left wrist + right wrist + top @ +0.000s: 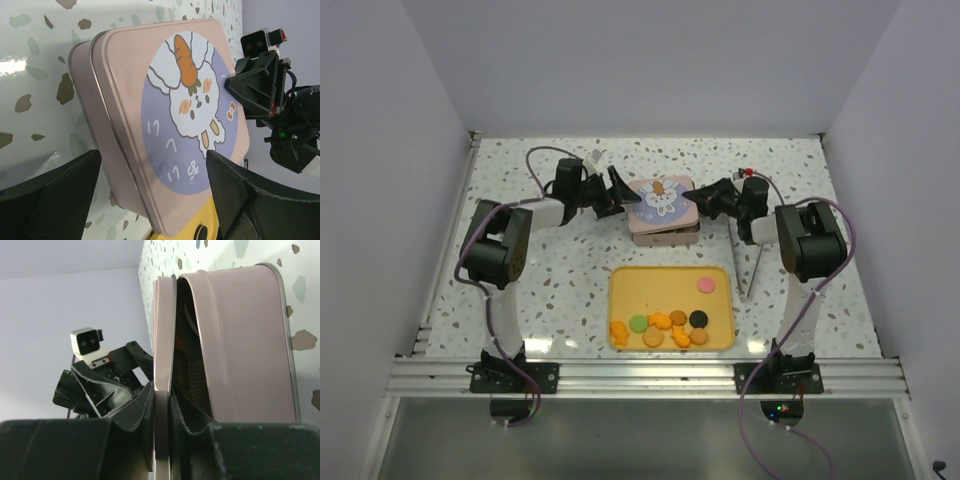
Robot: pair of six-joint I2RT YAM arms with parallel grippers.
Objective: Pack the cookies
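Observation:
The cookies lie in a loose row along the near side of a yellow tray, mostly orange and tan, with a green, a black and a pink one. Behind the tray stands a pink tin whose rabbit-print lid is raised along its right edge. My right gripper is shut on that lid edge, above the tin's base. My left gripper stands open and wide, straddling the tin's left side and lid.
A pair of thin grey tongs lies on the speckled table just right of the tray. White walls close in the table at the back and both sides. Both arms meet over the tin, fingers a few centimetres apart.

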